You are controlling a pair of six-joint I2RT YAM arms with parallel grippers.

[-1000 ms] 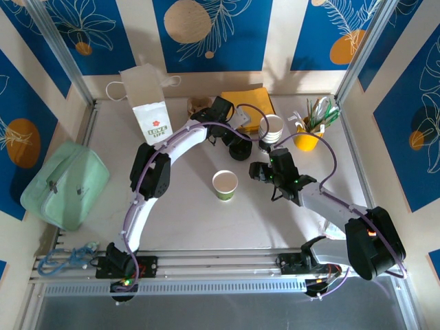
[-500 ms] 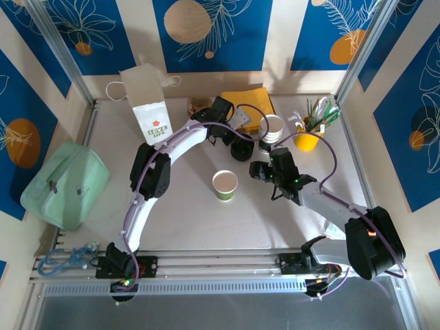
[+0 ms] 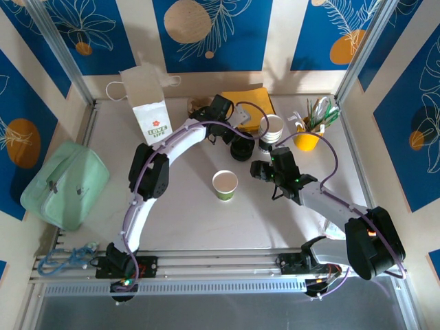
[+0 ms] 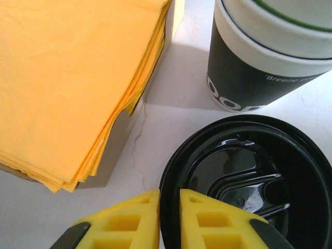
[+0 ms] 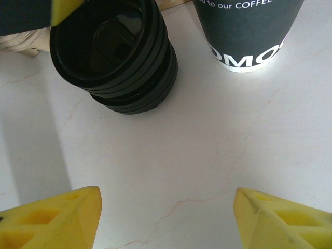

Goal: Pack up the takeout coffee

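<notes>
While a pale green pouch [image 3: 65,184] lies across the left rail of the counter [image 3: 192,220] and a white paper bag [image 3: 150,113] stands upright at the back left, the left end effector [image 4: 169,199] is at the stack of black lids [image 3: 240,148]. Its 2 fingers are pinched together on the rim of the top lid [image 4: 249,176]. Yellow napkins [image 4: 67,78] lie just behind that stack, and the stacked cups [image 3: 273,128] stand just to its right.

The takeout coffee cup [image 3: 225,184] stands upright and unlidded mid-counter, toward the arm bases from the lids, with bare surface between. The right end effector [image 3: 263,172] hovers just beside the cup's right and is the nearer of the 2, with its fingers wide apart and nothing held. Lidding likely comes before bagging, and a lifted lid would have to clear the neighbouring cups.
</notes>
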